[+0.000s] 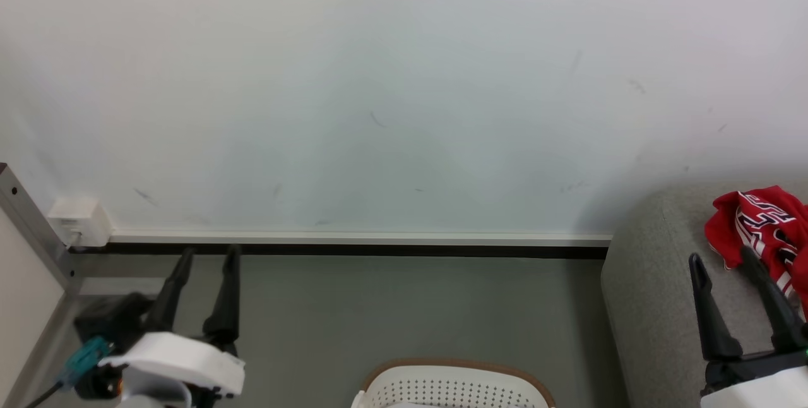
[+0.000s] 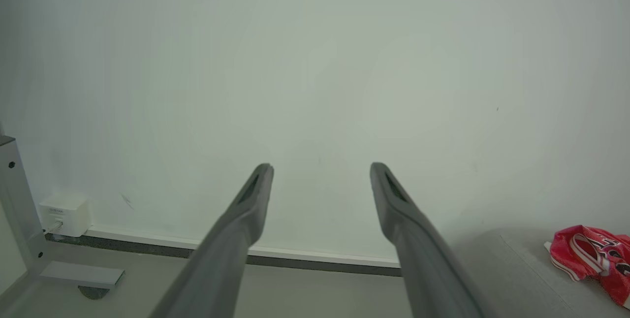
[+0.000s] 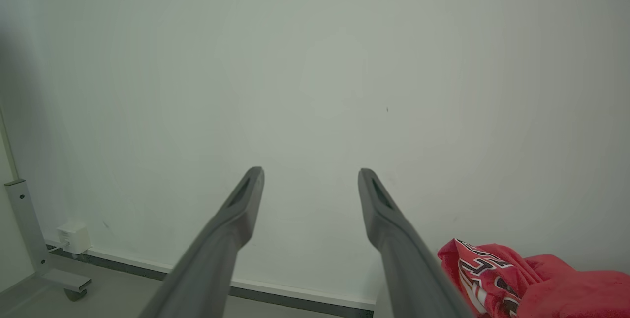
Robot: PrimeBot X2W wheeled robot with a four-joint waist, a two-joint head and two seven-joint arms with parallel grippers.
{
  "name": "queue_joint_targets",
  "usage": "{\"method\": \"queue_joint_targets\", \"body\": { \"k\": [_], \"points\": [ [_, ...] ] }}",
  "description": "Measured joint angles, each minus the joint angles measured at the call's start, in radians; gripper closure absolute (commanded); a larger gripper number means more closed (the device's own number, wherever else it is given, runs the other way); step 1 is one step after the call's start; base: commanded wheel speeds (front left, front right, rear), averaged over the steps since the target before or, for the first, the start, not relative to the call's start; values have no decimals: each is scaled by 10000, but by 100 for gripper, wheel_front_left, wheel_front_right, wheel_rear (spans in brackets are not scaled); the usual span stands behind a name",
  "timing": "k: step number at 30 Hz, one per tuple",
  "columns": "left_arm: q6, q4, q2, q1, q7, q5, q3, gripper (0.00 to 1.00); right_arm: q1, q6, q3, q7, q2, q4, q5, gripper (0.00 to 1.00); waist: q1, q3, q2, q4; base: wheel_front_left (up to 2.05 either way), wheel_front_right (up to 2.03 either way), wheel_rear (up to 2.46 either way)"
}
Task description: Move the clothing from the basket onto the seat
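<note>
Head view: both arms raised, fingers pointing toward the pale wall (image 1: 404, 92).

- Left gripper (image 1: 209, 253): fingers spread wide, nothing between them. It hangs over the grey floor (image 1: 410, 307), well apart from any cloth.
- Right gripper (image 1: 721, 258): fingers also apart and empty, over the rounded end of the seat (image 1: 650, 294). One dark finger overlaps the clothing in this view; I can't tell if it touches.
- Clothing (image 1: 767, 222): a red garment with black-and-white lettering and white trim, lying crumpled on the seat cushion. The loose heap suggests it was let fall there rather than laid out.
- Basket (image 1: 454, 367): on the floor between the two arms, just beside the seat, so each carry is probably short. Its brown rim and a strip of perforated wall show at the bottom edge; the inside is cut off, so I can't say whether anything is left in it.
- White socket box (image 1: 79, 222) sits at the skirting on the left, beside a grey metal leg (image 1: 31, 231).

Judgement: at least one piece is delivered. Open, level fingers read as a ready pose. The likely next step is a look down into the basket before reaching.
</note>
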Motion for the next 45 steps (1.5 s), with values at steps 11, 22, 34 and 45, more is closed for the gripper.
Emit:
{"method": "queue_joint_targets", "body": {
  "k": [11, 22, 34, 45],
  "points": [
    [-805, 121, -984, 1339, 0, 922, 1707, 0, 482, 0, -174, -362, 930, 694, -282, 0, 0, 48, 0, 178, 0, 0, 0],
    [-1281, 476, -1605, 1377, 0, 2096, 2431, 0, 478, 0, -341, -370, 1095, 650, -644, 0, 0, 57, 0, 224, 0, 0, 0],
    [-1628, 800, -1952, 1365, 0, 2732, 2840, 0, 148, 0, -234, -374, 965, 1149, -660, 0, 1, 66, 0, -12, 0, 0, 0],
    [-1802, 995, -2171, 1304, 0, 3141, 3078, 100, -112, 0, -4, -370, 855, 1582, -502, 100, 2, 128, 0, -10, 0, 0, 0]
  ]
}}
